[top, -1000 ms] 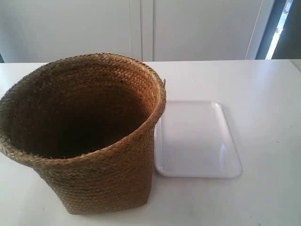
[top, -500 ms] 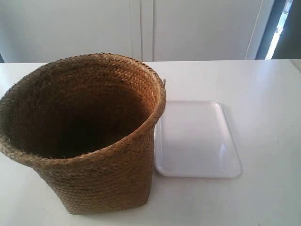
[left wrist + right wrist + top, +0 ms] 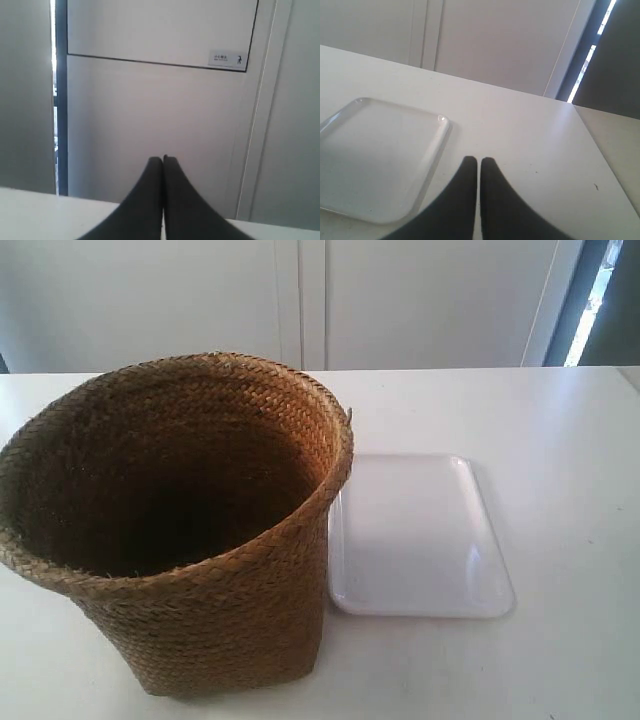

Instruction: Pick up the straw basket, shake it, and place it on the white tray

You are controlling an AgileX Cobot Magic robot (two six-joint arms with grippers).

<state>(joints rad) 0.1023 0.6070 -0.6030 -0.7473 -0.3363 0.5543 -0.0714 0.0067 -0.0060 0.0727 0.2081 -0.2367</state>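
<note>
The straw basket [image 3: 215, 610] stands upright on the white table at the exterior view's left, its dark inside showing. Right beside it lies the white tray [image 3: 415, 535], bare, its near edge tucked under the basket's rim. No arm shows in the exterior view. My left gripper [image 3: 163, 159] is shut with nothing in it and points at a wall; neither basket nor tray shows in its view. My right gripper [image 3: 478, 160] is shut and empty, hovering over the table just beside the white tray [image 3: 375, 155].
The white table [image 3: 560, 440] stretches past the tray to the exterior view's right. Grey wall panels [image 3: 420, 300] stand behind it, and a dark window gap [image 3: 600, 300] sits at the far right. The table's side edge [image 3: 607, 165] runs well off to the right of my right gripper.
</note>
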